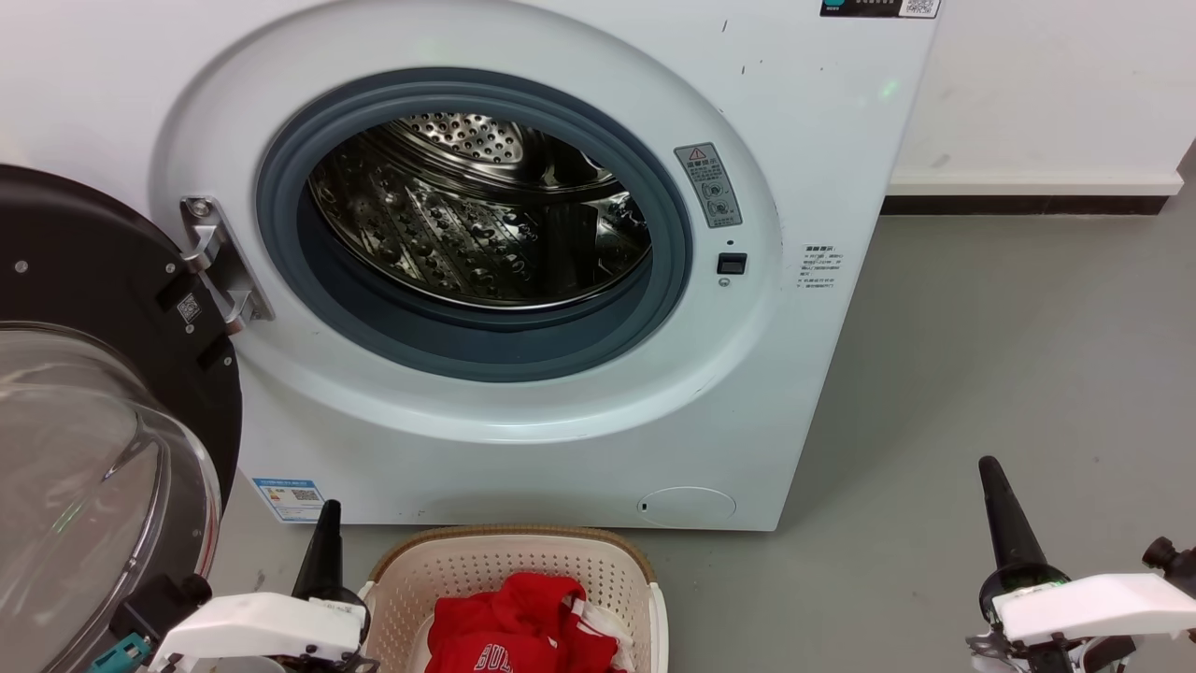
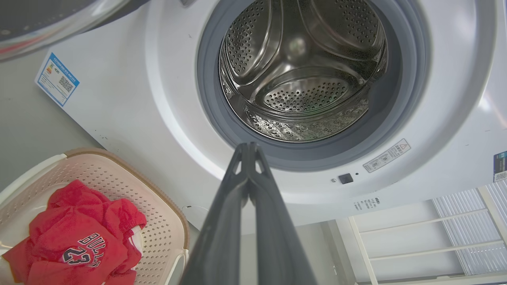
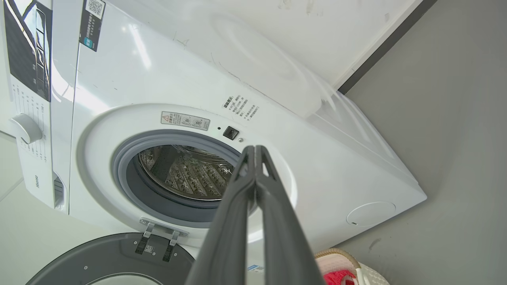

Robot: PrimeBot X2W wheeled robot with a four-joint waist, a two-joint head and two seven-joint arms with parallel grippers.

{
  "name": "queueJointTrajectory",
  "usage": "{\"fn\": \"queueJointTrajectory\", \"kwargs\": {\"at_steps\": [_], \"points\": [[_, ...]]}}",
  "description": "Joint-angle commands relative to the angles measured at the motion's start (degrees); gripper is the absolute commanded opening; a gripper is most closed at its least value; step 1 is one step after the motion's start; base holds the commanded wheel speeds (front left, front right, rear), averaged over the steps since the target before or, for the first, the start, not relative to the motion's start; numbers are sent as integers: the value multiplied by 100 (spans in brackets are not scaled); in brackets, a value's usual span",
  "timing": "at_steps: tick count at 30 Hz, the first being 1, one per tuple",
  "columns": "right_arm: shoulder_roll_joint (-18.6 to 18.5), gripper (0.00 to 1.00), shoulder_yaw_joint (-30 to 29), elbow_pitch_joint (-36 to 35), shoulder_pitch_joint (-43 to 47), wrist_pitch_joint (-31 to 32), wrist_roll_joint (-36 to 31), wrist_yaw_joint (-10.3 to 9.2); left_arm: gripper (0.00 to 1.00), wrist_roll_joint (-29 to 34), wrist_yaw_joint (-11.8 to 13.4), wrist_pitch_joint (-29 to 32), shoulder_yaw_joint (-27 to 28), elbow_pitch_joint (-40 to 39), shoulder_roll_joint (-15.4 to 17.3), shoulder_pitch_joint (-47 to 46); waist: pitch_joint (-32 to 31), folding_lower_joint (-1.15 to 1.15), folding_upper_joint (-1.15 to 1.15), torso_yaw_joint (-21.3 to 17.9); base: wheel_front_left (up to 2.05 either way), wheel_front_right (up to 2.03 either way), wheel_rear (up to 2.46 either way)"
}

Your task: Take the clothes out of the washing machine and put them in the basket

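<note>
Head view: the basket sits just beside the left hand, with the red clothes already in it. Left wrist view: that hand is pinched together, empty; the washing machine ahead looks bare inside. Right wrist view: the right hand is pinched together too.

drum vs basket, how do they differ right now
The drum is round, shiny steel; the basket is cream plastic with a brown rim. The drum shows bare metal inside; the basket holds red clothes. Both have perforated walls.
</note>
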Motion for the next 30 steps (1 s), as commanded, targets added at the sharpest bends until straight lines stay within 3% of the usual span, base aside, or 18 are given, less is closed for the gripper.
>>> {"fn": "queueJointTrajectory", "kwargs": {"at_steps": [1,30], "points": [[-38,0,-21,-22,-155,37,167,0,0,-152,-36,45,23,-38,1,-157,2,0,0,0,0,0,0],[-22,0,-185,252,-433,473,1906,0,0,-1895,-245,462,177,72,-1,-380,49,0,0,1,0,0,0]]}}
